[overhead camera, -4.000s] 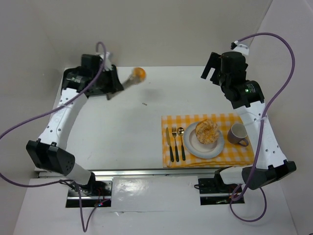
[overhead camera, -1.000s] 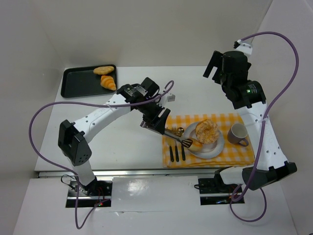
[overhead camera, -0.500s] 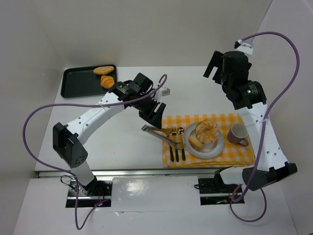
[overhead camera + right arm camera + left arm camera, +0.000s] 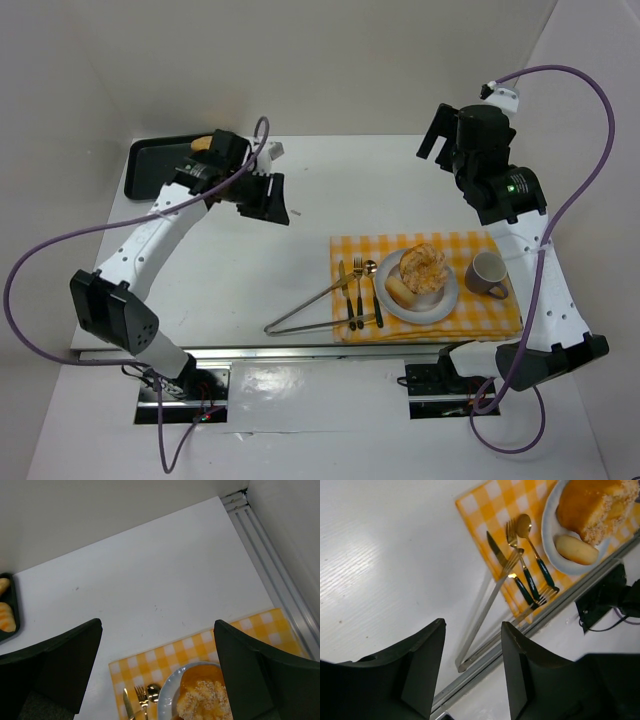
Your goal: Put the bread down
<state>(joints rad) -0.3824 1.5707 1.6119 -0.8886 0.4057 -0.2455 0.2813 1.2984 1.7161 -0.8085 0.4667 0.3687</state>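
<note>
A small pale bread roll (image 4: pixel 401 291) lies on the white plate (image 4: pixel 443 304) beside a large crumbed pastry (image 4: pixel 424 266). It also shows in the left wrist view (image 4: pixel 576 549). Metal tongs (image 4: pixel 318 310) lie loose on the table, their tips over the cutlery; they also show in the left wrist view (image 4: pixel 490 605). My left gripper (image 4: pixel 272 203) is open and empty, high above the table near the black tray (image 4: pixel 150 170). My right gripper (image 4: pixel 432 150) is open and empty at the back right.
The yellow checked placemat (image 4: pixel 350 250) holds a knife, fork and spoon (image 4: pixel 358 285) and a grey cup (image 4: pixel 487 273). More bread (image 4: pixel 203 143) lies on the tray, partly hidden by my left arm; the right wrist view shows it too (image 4: pixel 6 617).
My left gripper has let go of the tongs, which now lie on the table. The left arm has drawn back toward the tray. The bread roll stays on the plate.
</note>
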